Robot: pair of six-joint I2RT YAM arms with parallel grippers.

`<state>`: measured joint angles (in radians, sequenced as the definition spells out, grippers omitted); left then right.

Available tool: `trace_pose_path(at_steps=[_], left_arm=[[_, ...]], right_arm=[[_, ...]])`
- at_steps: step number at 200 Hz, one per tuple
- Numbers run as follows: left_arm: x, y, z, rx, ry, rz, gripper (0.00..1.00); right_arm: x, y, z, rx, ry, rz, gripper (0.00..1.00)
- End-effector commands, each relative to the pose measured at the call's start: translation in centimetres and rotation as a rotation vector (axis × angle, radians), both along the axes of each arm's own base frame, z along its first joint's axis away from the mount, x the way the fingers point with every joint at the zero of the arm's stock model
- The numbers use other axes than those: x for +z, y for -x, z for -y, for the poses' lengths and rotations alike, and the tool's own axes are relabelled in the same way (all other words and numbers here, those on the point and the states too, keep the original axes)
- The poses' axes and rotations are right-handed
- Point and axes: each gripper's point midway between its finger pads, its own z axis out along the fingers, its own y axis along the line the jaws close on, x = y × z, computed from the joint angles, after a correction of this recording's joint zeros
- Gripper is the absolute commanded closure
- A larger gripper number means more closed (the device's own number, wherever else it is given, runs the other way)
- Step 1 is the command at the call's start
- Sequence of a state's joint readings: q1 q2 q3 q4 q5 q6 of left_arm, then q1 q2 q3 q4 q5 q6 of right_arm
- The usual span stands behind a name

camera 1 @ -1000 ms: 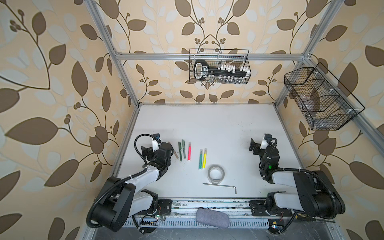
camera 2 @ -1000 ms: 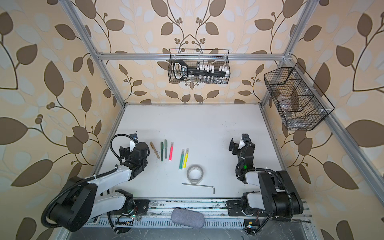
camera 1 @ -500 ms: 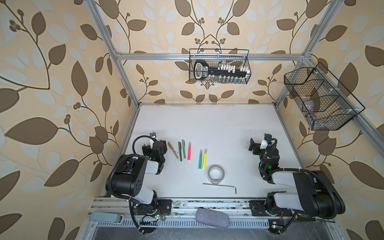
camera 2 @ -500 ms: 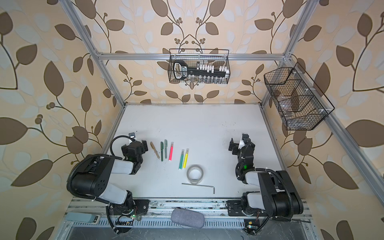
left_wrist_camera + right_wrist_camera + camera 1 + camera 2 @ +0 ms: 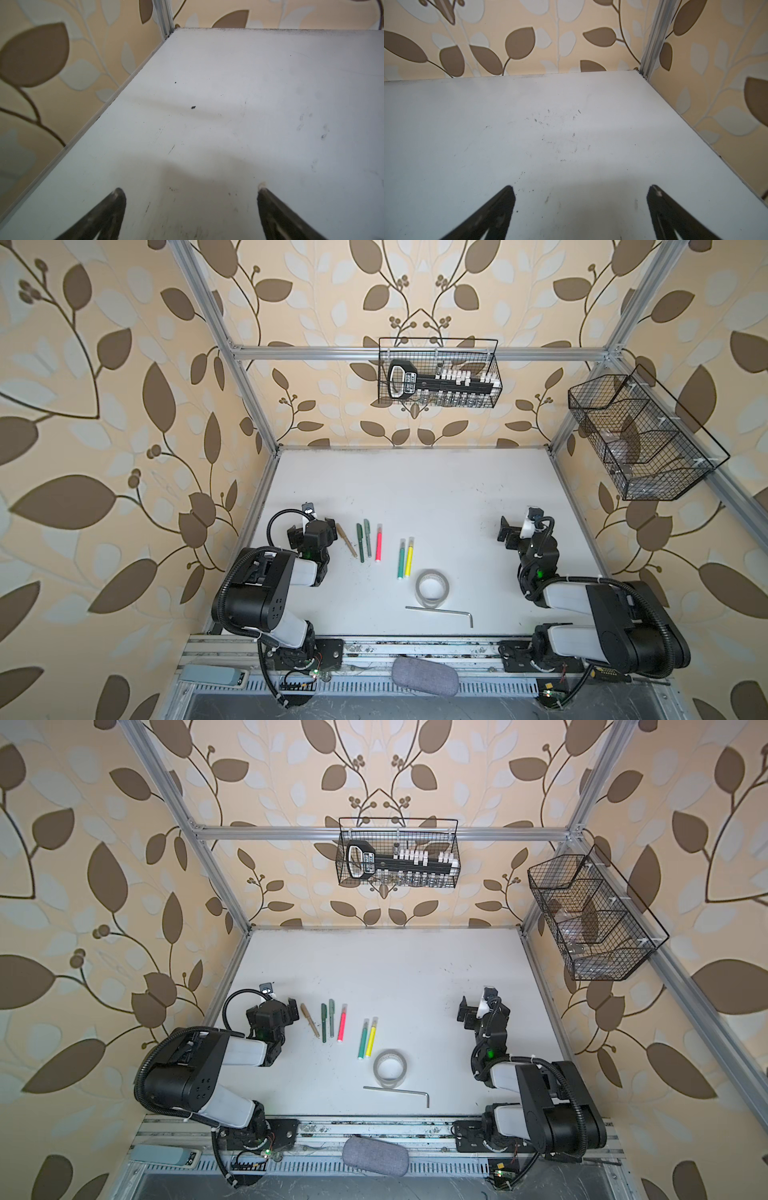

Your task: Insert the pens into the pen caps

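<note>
I see the white bench carrying everything. The left gripper and right gripper both stand spread wide, grasping nothing, low over bare bench at opposite sides. Between them a tape roll lies flat by a hex key. The pens lie in a row beside the left gripper, from the tan pen to the yellow marker. Clear pen caps sit on the markers' far ends.

Looks like a robot lab test cell, not a home. Boxed in by aluminium frame backed with leaf-print wallpaper; white tabletop; wire basket hung far, second wire basket on right; left arm and right arm bolted to near rail, exposed wiring along it.
</note>
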<state>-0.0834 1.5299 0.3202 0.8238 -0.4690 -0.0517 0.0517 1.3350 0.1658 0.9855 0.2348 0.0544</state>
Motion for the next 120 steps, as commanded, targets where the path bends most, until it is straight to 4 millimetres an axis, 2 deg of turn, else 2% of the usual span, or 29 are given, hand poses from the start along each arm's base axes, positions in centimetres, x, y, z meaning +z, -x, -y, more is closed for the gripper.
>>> trace_pose_path(at_steps=[1, 25, 43, 120], left_arm=[[2.0, -1.1, -0.2, 0.004, 0.018, 0.072, 0.01], [2.2, -0.6, 0.0, -0.007, 0.013, 0.089, 0.01], [2.3, -0.4, 1.9, -0.137, 0.026, 0.113, 0.01], [2.1, -1.1, -0.1, 0.002, 0.02, 0.071, 0.01]], right_arm=[[0.9, -0.4, 0.0, 0.008, 0.02, 0.032, 0.0], [0.9, -0.4, 0.0, 0.008, 0.019, 0.03, 0.0], [0.9, -0.4, 0.0, 0.009, 0.021, 0.031, 0.0], [0.9, -0.4, 0.0, 0.008, 0.02, 0.031, 0.0]])
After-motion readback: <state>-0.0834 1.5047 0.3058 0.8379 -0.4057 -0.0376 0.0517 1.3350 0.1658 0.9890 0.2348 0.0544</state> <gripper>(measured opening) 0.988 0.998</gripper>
